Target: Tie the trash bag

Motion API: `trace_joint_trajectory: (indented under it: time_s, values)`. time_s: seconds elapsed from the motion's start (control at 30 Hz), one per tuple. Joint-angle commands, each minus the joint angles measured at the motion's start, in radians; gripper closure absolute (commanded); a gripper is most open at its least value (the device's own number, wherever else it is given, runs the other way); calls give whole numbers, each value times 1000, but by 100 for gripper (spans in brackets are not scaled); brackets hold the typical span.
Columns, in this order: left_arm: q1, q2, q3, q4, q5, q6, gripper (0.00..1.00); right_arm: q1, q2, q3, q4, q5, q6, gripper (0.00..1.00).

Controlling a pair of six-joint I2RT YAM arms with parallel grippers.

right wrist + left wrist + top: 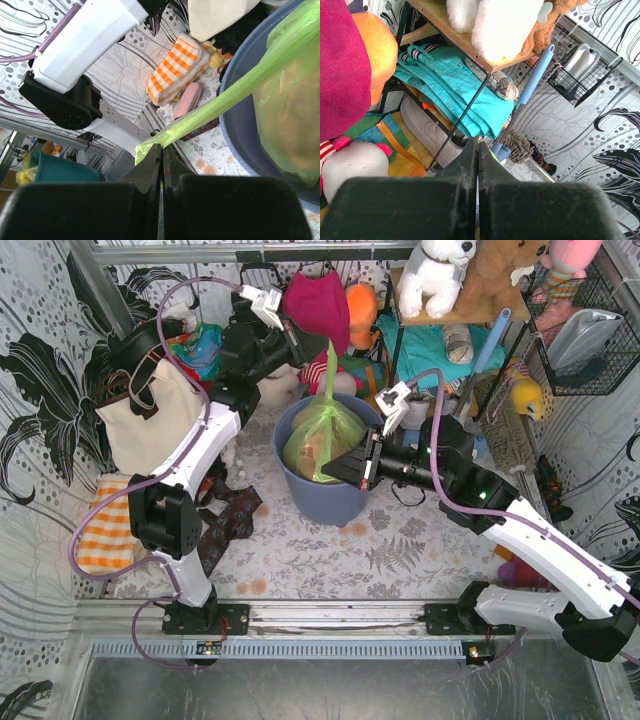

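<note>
Two strands gripped | left gripper (478, 147) pinches trash bag (318, 440) top strand | right gripper (161, 150) pinches side strand

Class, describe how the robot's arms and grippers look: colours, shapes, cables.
The left arm and right arm match: white boxy links, black joints and bases, a thin purple cable looping along each. The left gripper and right gripper are matte black, with two flat tapering fingers.

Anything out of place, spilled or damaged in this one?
Nothing stands out. The trash bag sits in the bin, no tear or spill visible, with the left gripper and right gripper each pinching a stretched strand.
</note>
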Motion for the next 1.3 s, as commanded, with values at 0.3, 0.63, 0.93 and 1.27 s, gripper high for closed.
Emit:
trace_joint_trajectory:
  time_s: [0.3,0.63,0.93,1.27]
  values:
    - [6,47,-149,65,-73,21,100,7,-100,-214,78,-61,104,100]
    - [6,89,-25,-80,-118,48,100,7,-98,-209,64,-65,91,100]
    - [5,36,113,-30,-68,2,100,7,-20,2,87,-69,3,100]
    - [2,86,224,-94,-89,56,100,7,-45,-28,69,-74,8,100]
